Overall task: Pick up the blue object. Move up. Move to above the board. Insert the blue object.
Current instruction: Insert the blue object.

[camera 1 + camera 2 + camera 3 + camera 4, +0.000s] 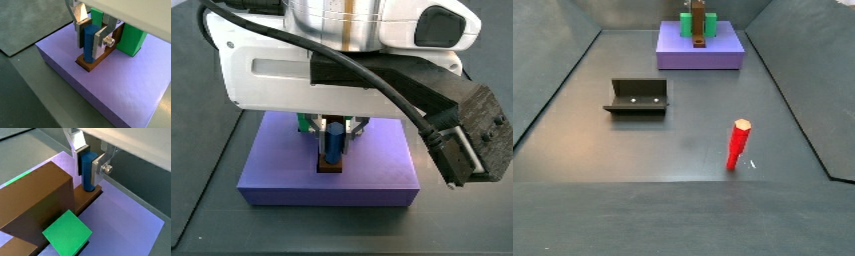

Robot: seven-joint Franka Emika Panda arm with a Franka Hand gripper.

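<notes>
Between the fingers (99, 40), the blue object (89, 42) stands upright, its lower end at the board (91, 62) on the purple platform (120, 95). Gripper (90, 32) clamps it firmly. Insertion step appears underway; next calls for straight downward push, then release. Green block (130, 40) sits behind.

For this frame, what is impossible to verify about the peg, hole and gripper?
- The board's hole: hidden under the blue object in both wrist views.
- Insertion depth: peg's lower end unseen.
</notes>
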